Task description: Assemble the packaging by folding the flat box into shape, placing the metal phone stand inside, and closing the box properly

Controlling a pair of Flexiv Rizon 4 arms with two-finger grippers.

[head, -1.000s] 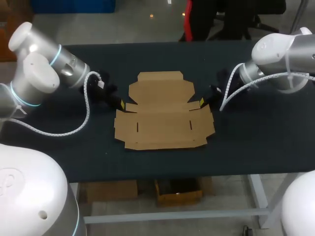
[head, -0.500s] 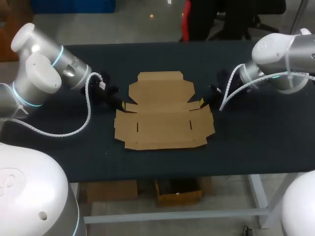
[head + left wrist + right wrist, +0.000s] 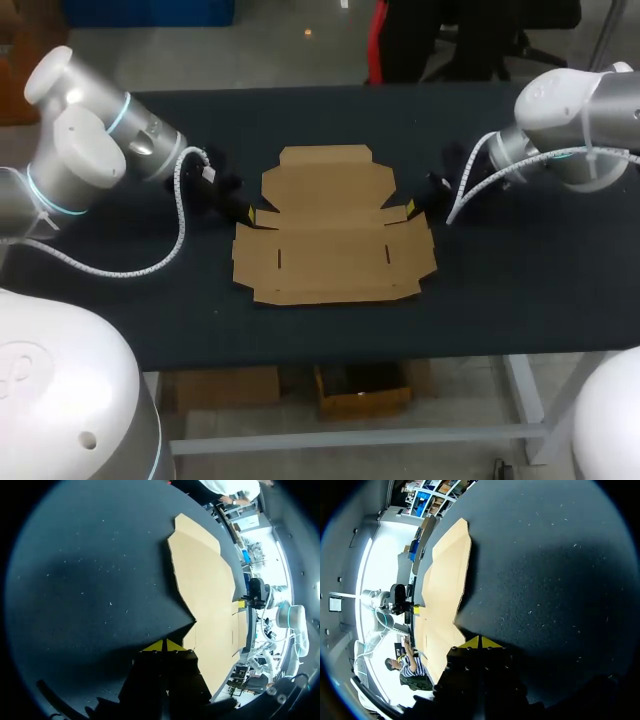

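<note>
Dark table (image 3: 520, 290) carried the flat box (image 3: 330, 245), unfolded. Left gripper (image 3: 249, 214) and right gripper (image 3: 410, 208), both closed and empty, flanked it, seemingly to raise its flaps.

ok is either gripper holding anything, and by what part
Nothing is held: the left gripper and right gripper are both shut empty, tips beside the flat cardboard box.

The flat box (image 3: 330, 225) lies on the worktop (image 3: 500, 290) in the middle of the frame, its narrower panel toward the top and its wider panel toward the bottom. The left gripper (image 3: 250, 214) sits just beside the box's left edge, at the notch where the two panels meet. The right gripper (image 3: 410, 209) sits at the matching notch on the right edge. The left arm (image 3: 90, 150) comes in from the upper left of the frame and the right arm (image 3: 570, 125) from the upper right.
</note>
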